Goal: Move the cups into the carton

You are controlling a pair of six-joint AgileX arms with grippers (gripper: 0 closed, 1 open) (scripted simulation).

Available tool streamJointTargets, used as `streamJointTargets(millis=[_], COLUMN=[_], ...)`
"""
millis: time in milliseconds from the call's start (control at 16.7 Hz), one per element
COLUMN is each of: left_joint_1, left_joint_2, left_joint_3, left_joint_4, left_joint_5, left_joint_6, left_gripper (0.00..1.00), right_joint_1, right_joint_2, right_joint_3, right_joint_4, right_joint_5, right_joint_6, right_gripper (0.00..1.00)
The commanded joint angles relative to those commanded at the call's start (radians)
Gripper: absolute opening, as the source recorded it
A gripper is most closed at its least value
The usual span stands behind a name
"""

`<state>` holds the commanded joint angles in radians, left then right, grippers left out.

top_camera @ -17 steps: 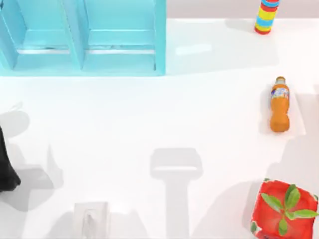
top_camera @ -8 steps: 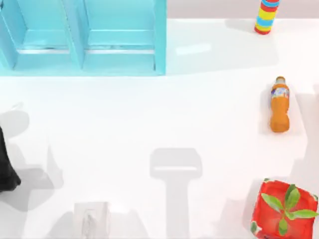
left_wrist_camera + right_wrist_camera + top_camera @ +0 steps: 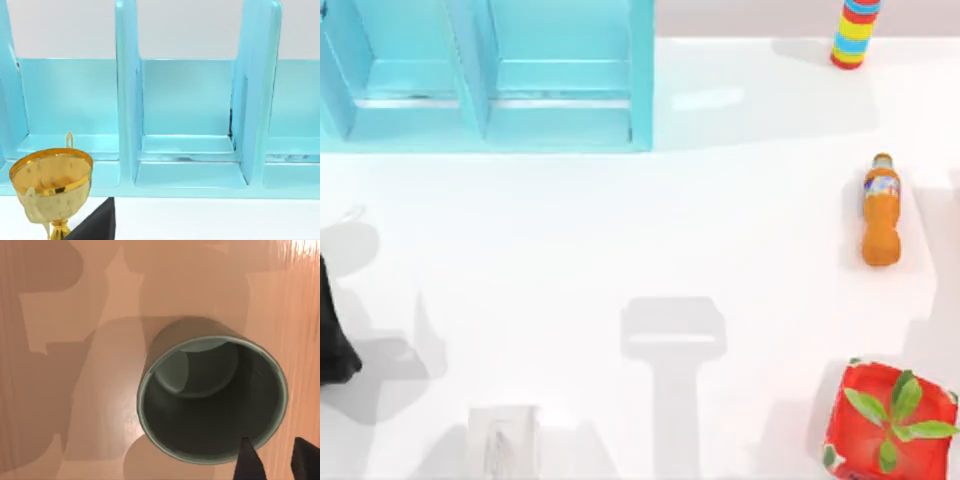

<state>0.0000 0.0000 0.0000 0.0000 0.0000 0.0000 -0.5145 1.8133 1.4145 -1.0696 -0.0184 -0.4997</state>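
1. The table [image 3: 620, 240] read as a smooth, glossy white slab from above, broken by soft grey shadows.
2. A glossy turquoise shelf unit [image 3: 490, 75] with upright dividers and open bays stood at the far left of the table; in the left wrist view its bays [image 3: 187, 130] looked smooth and moulded, and nothing could be seen inside them.
3. In the left wrist view a shiny gold trophy cup [image 3: 51, 187], a stemmed goblet with a speckled bowl, stood in front of the shelf, with a black angular piece [image 3: 97, 225] just beside it.
4. An orange bottle [image 3: 881, 212] lay on its side near the table's right edge, cap pointing toward the far side.
5. A striped stack of red, yellow and blue rings [image 3: 855, 32] stood at the far right.
6. A red square planter [image 3: 885, 425] held a green leafy sprig [image 3: 895, 410] at the near right corner.
7. A pale boxy block [image 3: 503, 440] sat at the near edge, left of centre.
8. A dark form [image 3: 335, 340] sat at the table's left edge: the left arm, parked; its fingers could not be made out.
9. In the right wrist view the dark olive-grey cup [image 3: 212, 397], a round matte tumbler, stood upright on a tan wood-grained surface [image 3: 60, 365], its mouth open and nothing visible inside.
10. The right gripper [image 3: 277, 460] hung over the cup, its two dark fingertips [image 3: 250, 460] spread, one over the rim, the other just outside the wall.
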Motion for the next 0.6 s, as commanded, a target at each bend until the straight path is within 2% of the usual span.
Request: streamJointTargets(millis=[420,600], left_joint_1=[0.000,0.000], left_joint_2=[0.000,0.000], left_joint_3=[0.000,0.000], left_joint_4=[0.000,0.000], left_joint_5=[0.000,0.000], left_joint_6=[0.000,0.000], left_gripper=[1.00,1.00], right_joint_1=[0.000,0.000], right_joint_2=[0.000,0.000], right_joint_3=[0.000,0.000], right_joint_4=[0.000,0.000], right_joint_5=[0.000,0.000], right_joint_6=[0.000,0.000], right_gripper=[0.98,1.00])
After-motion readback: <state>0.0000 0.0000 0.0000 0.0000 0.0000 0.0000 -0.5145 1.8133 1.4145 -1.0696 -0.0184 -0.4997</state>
